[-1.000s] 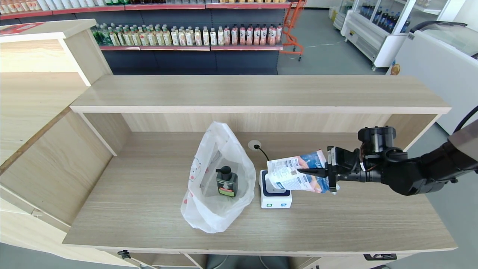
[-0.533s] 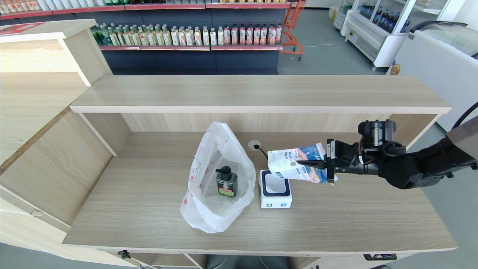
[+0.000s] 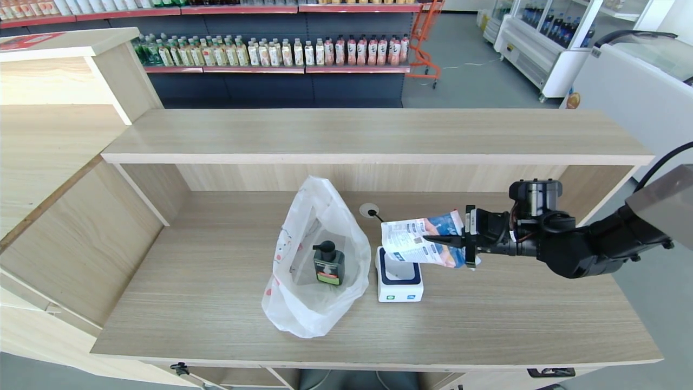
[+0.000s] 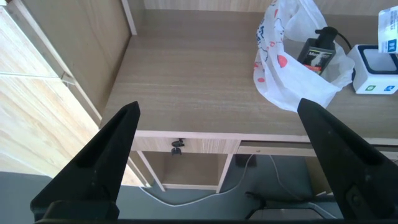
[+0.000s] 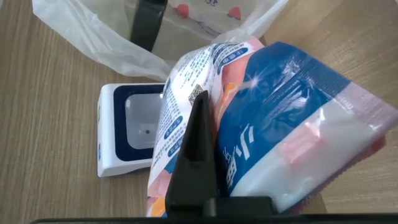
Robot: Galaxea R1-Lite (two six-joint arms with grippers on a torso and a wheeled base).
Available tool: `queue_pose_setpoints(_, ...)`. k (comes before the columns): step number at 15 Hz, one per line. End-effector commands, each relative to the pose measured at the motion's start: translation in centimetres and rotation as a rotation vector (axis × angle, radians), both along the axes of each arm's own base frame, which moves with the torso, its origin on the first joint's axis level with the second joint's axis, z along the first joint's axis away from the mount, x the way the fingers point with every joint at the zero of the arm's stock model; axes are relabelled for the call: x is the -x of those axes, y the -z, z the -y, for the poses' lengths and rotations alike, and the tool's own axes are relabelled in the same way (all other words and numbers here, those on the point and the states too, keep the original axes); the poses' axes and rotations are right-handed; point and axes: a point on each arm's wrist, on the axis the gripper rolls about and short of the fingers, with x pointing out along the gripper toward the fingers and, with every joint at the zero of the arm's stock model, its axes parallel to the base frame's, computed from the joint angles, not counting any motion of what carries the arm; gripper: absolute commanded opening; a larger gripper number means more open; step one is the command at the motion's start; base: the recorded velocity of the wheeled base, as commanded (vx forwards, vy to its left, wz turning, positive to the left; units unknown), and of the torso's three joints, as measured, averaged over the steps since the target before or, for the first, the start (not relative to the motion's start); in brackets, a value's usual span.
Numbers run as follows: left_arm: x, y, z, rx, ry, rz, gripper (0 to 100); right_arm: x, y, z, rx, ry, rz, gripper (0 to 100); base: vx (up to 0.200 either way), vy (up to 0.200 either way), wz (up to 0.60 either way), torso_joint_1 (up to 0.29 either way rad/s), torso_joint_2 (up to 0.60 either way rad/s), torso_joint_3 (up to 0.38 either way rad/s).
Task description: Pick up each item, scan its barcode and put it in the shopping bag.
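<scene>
The wooden worktop sits under a raised ledge, with store shelves of drinks behind it.

A white plastic shopping bag stands open near the middle of the worktop, its mouth turned toward the front. From the left wrist view, the bag slumps toward the worktop's front edge.

The right pincer comes in from the right side, held above the worktop. It is clenched on a packet of wipes, with one dark finger across the packet's upper face. The left pincer is released, its two fingers spread wide with nothing between them. It hangs out past the worktop's front left edge.

The packet lies nearly level in the air, gripped at its right end. Its printed white end points toward the bag, and in the head view that end overlaps the far edge of the scanner. In the right wrist view, the packet hangs above and partly across the scanner.

The scanner is a small white box with a dark-rimmed window facing up. It stands just beside the bag on the right.

A dark pump bottle stands upright inside the bag.

A round cable socket is set in the worktop behind the scanner, with a black cord running from it.
</scene>
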Motion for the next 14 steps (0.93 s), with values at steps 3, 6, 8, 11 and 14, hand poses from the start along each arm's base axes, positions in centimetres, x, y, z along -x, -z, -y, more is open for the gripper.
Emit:
queue_pose_setpoints(3,0.0,0.0,0.0,0.000,0.000,0.001,100,-0.2,0.6,-0.2,-0.001,-0.003,-0.020,0,0.000,0.000,0.00,0.000,0.00,0.000)
queue_pose_setpoints(6,0.0,0.0,0.0,0.000,0.000,0.001,100,-0.2,0.8,-0.7,-0.014,-0.008,-0.053,0,0.000,0.000,0.00,0.000,0.00,0.000)
queue_pose_setpoints(8,0.0,0.0,0.0,0.000,0.000,0.001,100,-0.3,0.6,-1.4,-0.053,-0.007,-0.082,0,0.000,0.000,0.00,0.000,0.00,0.000)
queue_pose_setpoints(11,0.0,0.0,0.0,0.000,0.000,0.001,100,-0.3,0.7,-2.0,-0.078,-0.009,-0.087,0,0.000,0.000,0.00,0.000,0.00,0.000)
queue_pose_setpoints(14,0.0,0.0,0.0,0.000,0.000,0.001,100,0.0,1.1,-1.9,-0.075,-0.006,-0.100,0,0.000,0.000,0.00,0.000,0.00,0.000)
